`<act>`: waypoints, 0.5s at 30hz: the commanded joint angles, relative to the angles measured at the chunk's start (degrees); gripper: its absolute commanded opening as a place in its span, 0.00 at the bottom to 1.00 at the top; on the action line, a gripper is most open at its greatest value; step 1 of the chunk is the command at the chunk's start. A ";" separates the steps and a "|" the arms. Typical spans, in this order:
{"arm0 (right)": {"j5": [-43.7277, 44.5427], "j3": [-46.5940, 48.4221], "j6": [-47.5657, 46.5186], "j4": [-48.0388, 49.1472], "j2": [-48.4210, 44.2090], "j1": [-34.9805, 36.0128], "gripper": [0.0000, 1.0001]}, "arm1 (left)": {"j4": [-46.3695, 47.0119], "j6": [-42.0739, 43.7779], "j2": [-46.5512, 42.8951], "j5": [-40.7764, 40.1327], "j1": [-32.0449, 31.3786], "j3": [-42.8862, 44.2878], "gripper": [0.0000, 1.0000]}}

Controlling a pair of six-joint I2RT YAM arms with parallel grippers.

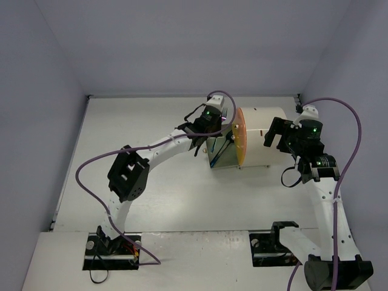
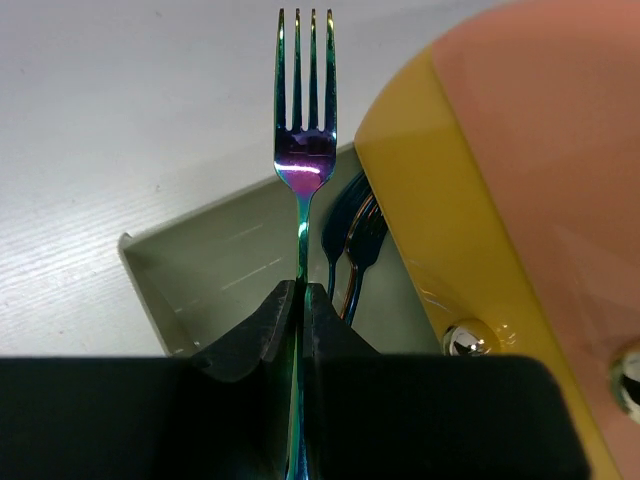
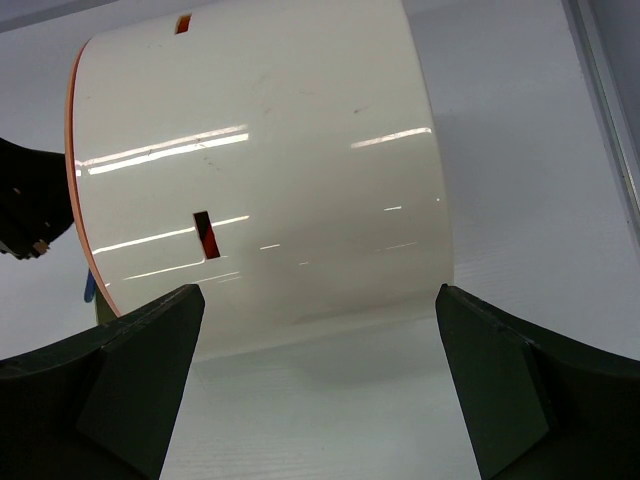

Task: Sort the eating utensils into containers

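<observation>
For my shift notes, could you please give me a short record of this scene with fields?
Left claw: shut on the iridescent fork by its handle
Open drawer: holds at least two dark utensils
Fork placement: in the air by the drawer, not yet inside
Right claw: open, holding nothing, facing the white cabinet

Blue-purple fork [image 2: 304, 150], tines pointing far, over the open drawer [image 2: 200, 270] left of the white cabinet [image 3: 270, 150]; blue utensils [image 2: 345, 235] lie inside
</observation>
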 commanded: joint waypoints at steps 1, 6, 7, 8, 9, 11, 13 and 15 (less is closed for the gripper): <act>0.14 -0.18 -0.32 2.15 -0.79 0.24 1.00 | 5.57 -1.68 -3.56 -2.86 -1.89 -1.41 0.00; 0.28 0.08 -0.45 2.15 -0.36 0.33 1.00 | 7.42 -0.15 -4.10 -2.36 -2.76 -4.21 0.00; 0.32 0.09 -0.45 2.15 -0.34 0.33 1.00 | 7.38 0.42 -4.24 -2.06 -3.02 -4.55 0.00; 0.40 0.11 -0.47 2.15 -0.34 0.33 1.00 | 7.34 1.01 -4.40 -1.78 -3.28 -4.88 0.00; 0.60 0.21 -0.58 2.15 -0.34 0.33 1.00 | 7.39 1.41 -4.55 -1.48 -3.53 -5.29 0.00; 1.20 0.43 -0.71 2.15 -0.34 0.25 1.00 | 7.34 2.37 -5.04 -1.23 -4.08 -6.08 0.02; 1.07 0.94 -0.63 2.15 -0.06 0.33 1.00 | 7.05 2.73 -5.46 -0.96 -4.29 -6.71 0.11; 1.07 1.74 -0.46 2.15 0.28 0.31 1.00 | 6.63 2.96 -6.12 -1.06 -4.29 -7.00 0.18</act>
